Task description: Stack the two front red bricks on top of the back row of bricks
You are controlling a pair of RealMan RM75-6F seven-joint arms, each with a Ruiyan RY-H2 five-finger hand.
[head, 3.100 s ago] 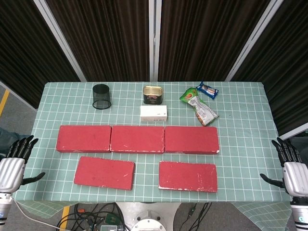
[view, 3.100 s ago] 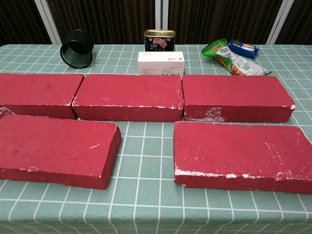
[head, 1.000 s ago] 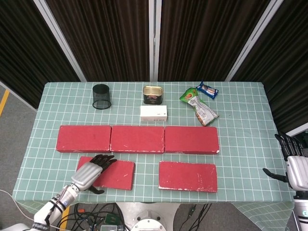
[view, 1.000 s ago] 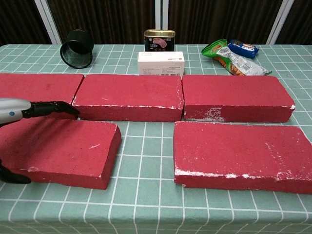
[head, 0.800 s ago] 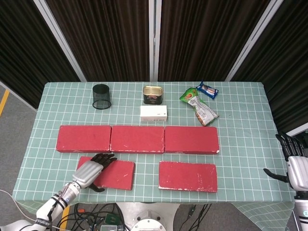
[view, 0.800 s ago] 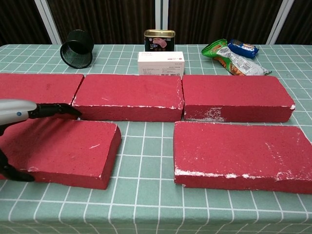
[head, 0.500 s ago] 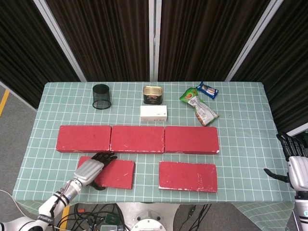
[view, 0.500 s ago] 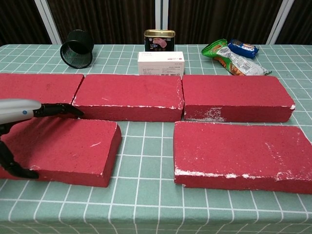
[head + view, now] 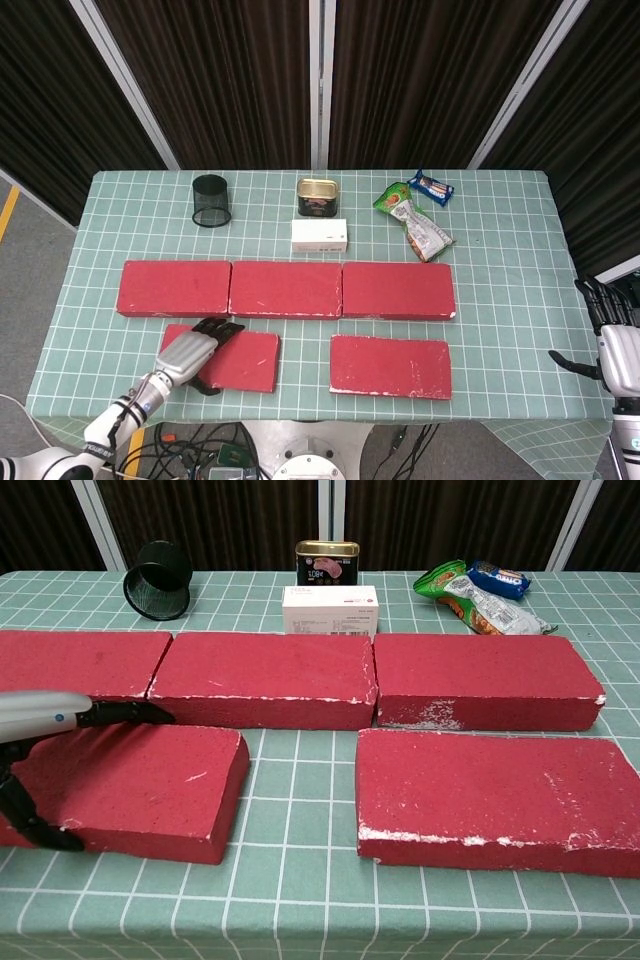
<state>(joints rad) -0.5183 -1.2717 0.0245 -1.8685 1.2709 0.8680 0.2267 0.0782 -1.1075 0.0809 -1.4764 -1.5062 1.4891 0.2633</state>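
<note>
Three red bricks form the back row: left, middle, right. In front lie the front left brick and the front right brick. My left hand grips the front left brick around its middle, fingers over the far edge and thumb on the near face. That brick's near edge looks slightly raised. My right hand hangs open beyond the table's right edge, apart from everything.
Behind the back row stand a black mesh cup, a tin can and a white box. Snack packets and a blue packet lie at the back right. The green gridded table ends just before my right hand.
My left hand came in from the left side and closed across the front left brick. The brick's near edge has risen a little. The right hand barely moved.
</note>
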